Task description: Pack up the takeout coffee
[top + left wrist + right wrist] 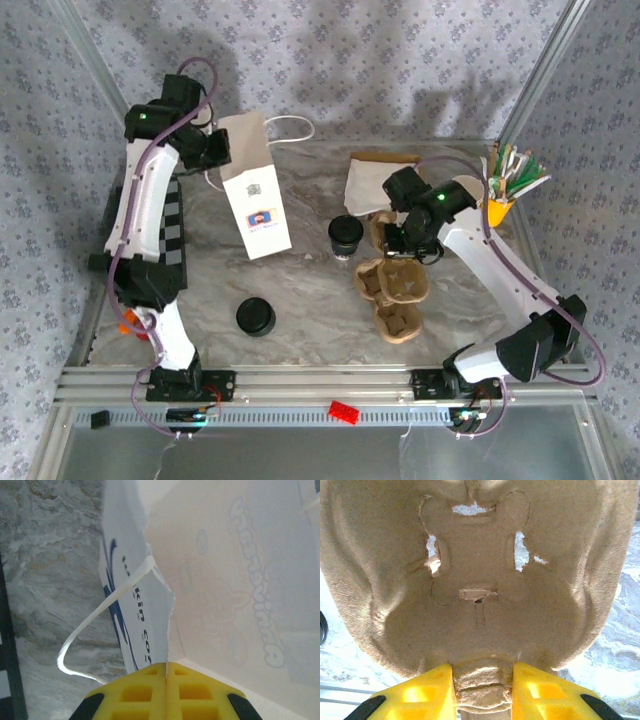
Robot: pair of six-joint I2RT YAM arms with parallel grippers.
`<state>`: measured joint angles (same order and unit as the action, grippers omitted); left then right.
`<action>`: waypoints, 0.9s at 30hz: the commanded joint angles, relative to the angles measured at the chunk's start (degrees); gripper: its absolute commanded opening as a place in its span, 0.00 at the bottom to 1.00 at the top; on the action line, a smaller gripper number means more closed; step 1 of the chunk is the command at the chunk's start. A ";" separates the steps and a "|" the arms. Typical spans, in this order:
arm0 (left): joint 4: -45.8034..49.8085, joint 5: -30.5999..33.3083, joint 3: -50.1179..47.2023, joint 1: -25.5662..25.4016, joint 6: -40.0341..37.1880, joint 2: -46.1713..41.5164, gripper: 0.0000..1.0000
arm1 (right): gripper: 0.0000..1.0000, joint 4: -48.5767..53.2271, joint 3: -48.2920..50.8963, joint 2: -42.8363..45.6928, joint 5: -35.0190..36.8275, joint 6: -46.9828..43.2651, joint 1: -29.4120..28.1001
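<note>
The takeout coffee, a small cup with a dark round top, stands on the marble table between the bag and the carrier. A white paper bag stands upright at the back left. My left gripper is shut on its rim; in the left wrist view the yellow fingertips meet on the bag's torn paper edge. The brown cardboard cup carrier lies right of the cup. My right gripper is shut on the carrier's far rim, with a tab of the carrier pinched between the fingers.
A second black-lidded cup stands near the front left. White napkins sit behind the carrier. A yellow holder of stirrers stands at the back right. A black-and-white checkerboard runs along the left edge. The bag's string handle loops outward.
</note>
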<state>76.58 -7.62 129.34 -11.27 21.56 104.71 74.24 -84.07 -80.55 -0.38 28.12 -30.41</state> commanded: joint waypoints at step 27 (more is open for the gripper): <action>-14.51 6.24 -32.35 -15.48 22.01 -25.15 0.00 | 0.28 8.70 -7.43 5.76 0.72 4.02 1.81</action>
<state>62.87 -2.76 97.27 -25.32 41.54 81.38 80.23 -89.23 -76.29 -0.21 30.13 -28.95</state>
